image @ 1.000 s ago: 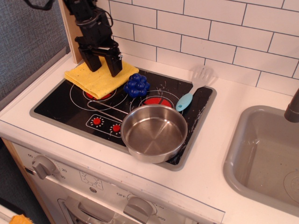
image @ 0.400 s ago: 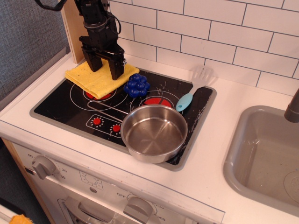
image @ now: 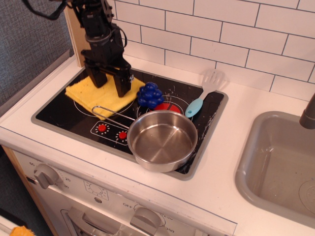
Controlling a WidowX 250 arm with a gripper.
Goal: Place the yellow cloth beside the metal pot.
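The yellow cloth [image: 96, 94] lies flat on the back left of the black stovetop [image: 64, 115], over the left burner. The metal pot [image: 162, 140] stands at the stovetop's front middle, and its wire handle [image: 110, 114] points left, just in front of the cloth. My gripper [image: 110, 83] points down over the cloth. Its two black fingers [image: 122, 86] are spread wide, with their tips at the cloth's surface. I cannot tell whether they press on it. Nothing is held between them.
A blue toy grape bunch [image: 150, 95] sits right of the cloth, behind the pot. A spatula with a light blue handle [image: 203, 93] lies at the stovetop's back right. A grey sink basin [image: 280, 167] is at the right. A tiled wall stands behind, and knobs are below the front edge.
The gripper has come slightly forward and lower. The cloth has shifted forward and left on the stovetop. The grape bunch has moved a little to the right.
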